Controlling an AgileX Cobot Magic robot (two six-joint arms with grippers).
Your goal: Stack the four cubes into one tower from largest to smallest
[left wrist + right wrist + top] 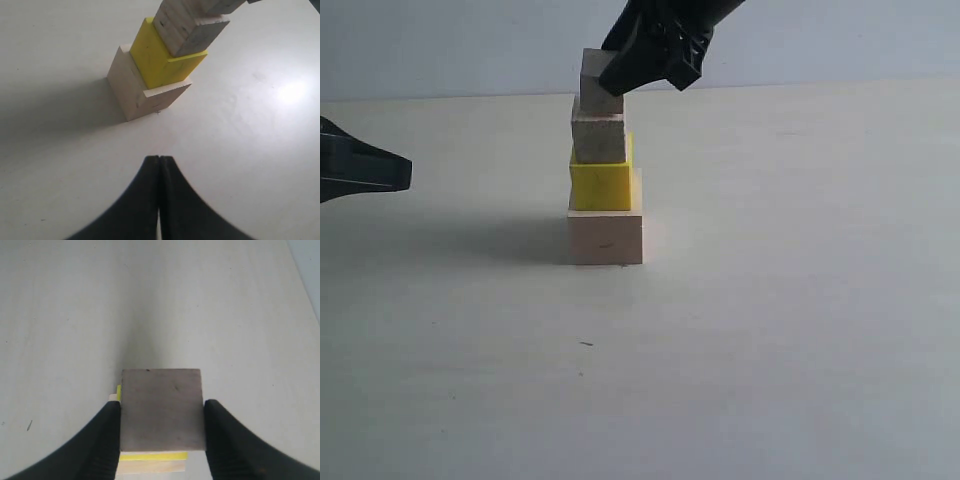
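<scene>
The tower stands left of centre in the exterior view: large pale cube [606,237] at the bottom, then the yellow cube [601,185], then the small wooden cube [598,138]. The smallest cube [592,75] rests on top, slightly turned. My right gripper [625,75] comes down from above and is shut on it. In the right wrist view its fingers press both sides of the smallest cube [162,405], with yellow [152,456] and pale edges showing below. My left gripper [405,172] hovers shut and empty, off to the left of the tower [160,60].
The pale table [770,300] spreads flat around the tower, with a small dark speck [586,343] in front of it. A light wall [470,40] runs behind the table's far edge.
</scene>
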